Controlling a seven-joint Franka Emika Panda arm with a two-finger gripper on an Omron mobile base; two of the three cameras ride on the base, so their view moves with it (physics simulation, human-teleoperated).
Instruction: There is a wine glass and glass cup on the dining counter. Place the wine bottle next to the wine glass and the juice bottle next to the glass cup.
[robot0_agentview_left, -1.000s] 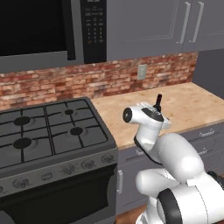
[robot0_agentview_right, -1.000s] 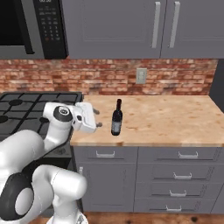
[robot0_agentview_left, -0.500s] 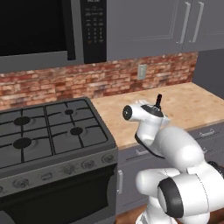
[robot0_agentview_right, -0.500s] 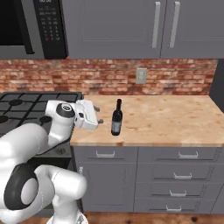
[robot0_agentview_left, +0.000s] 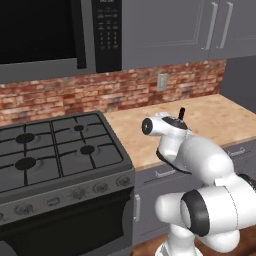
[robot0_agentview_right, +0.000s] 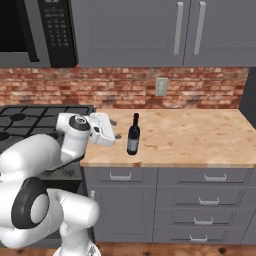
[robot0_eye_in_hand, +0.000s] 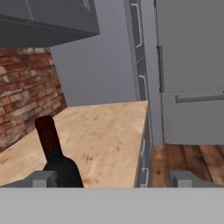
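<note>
Hovering just left of the wine bottle (robot0_agentview_right: 133, 135), my fingers (robot0_eye_in_hand: 43, 178) are spread wide and released, grasping nothing. The dark bottle stands upright on the wooden worktop (robot0_agentview_right: 200, 137), towards its left end, a little back from the near edge and right of the stove (robot0_agentview_left: 50, 150). Looking along my hand, the bottle's red-capped neck rises just beside the left finger, off to that side rather than centred between the two.
</note>
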